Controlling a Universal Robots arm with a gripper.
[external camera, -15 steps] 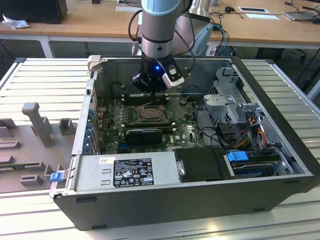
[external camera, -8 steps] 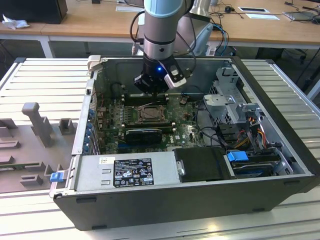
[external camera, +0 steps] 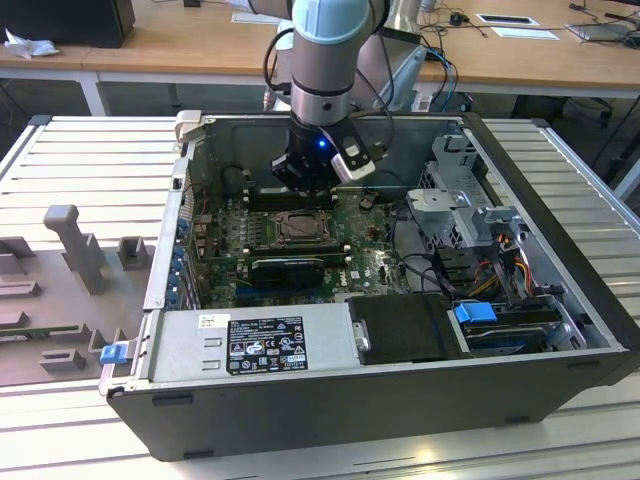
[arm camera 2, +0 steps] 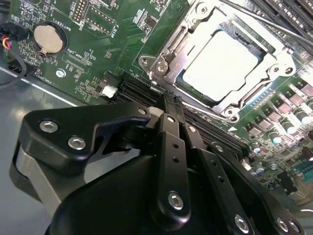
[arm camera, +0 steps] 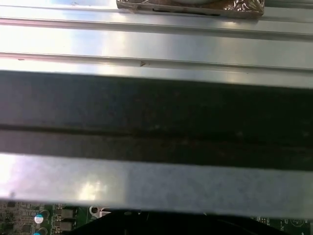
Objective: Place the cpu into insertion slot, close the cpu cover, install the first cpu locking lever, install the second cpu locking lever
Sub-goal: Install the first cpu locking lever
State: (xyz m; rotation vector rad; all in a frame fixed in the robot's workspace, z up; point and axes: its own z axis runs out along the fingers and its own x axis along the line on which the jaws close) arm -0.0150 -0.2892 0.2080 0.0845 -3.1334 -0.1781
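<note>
In the second wrist view the cpu (arm camera 2: 221, 62) lies flat in the insertion slot (external camera: 298, 229), its pale face showing through the window of the cpu cover (arm camera 2: 172, 66). The silver cover lies down flat around the chip. A thin metal locking lever (arm camera 2: 266, 25) runs along the far side of the socket. My gripper (arm camera 2: 170, 102) has its black fingers pressed together with nothing between them, and its tips hover beside one corner of the cover, over the black slots. In the exterior view the gripper (external camera: 302, 186) hangs inside the open case, just behind the socket.
A coin battery (arm camera 2: 47, 39) and long black card slots (arm camera 2: 139, 90) lie near the gripper. Case walls (arm camera: 156, 44) surround the board. Drive bays and cables (external camera: 480, 235) fill the exterior view's right, the power supply (external camera: 255, 345) the front. A grey fixture (external camera: 75, 245) stands outside the case.
</note>
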